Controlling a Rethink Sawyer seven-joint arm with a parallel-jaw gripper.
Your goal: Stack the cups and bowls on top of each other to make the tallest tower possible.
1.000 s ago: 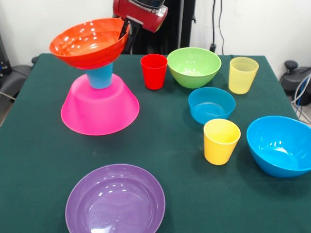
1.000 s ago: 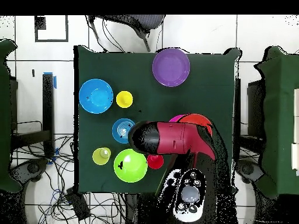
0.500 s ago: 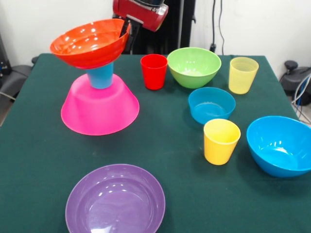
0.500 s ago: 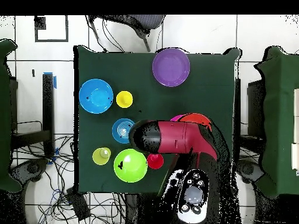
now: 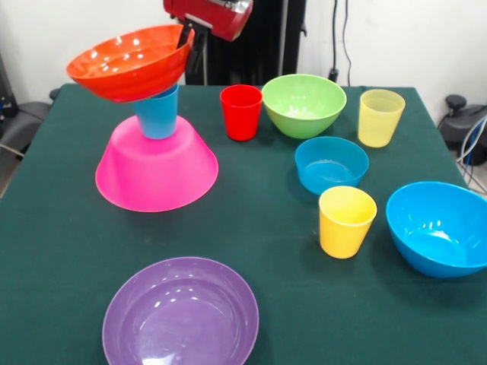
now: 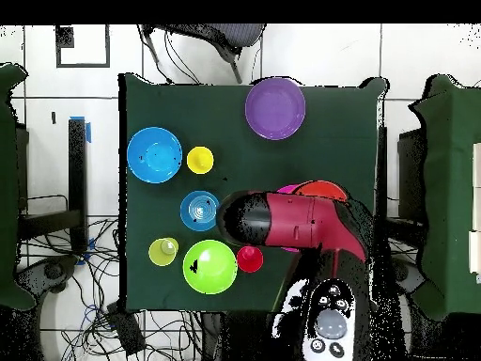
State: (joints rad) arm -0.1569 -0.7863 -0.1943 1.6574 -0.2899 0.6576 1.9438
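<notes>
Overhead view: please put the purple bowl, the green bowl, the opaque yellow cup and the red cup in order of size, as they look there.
Largest to smallest:
1. purple bowl
2. green bowl
3. opaque yellow cup and red cup, which look about alike, so I do not rank them.

A dark green tabletop point(image 5: 251, 228) is filling most of the front view, with a white wall point(image 5: 396, 38) standing behind it and black cables point(image 5: 340, 34) hanging down that wall. In the overhead view the tabletop point(image 6: 169, 103) is sitting on a white tiled floor point(image 6: 94, 75), with tangled cables point(image 6: 85, 291) lying beside it and blue tape point(image 6: 86, 129) sticking near one edge.
</notes>
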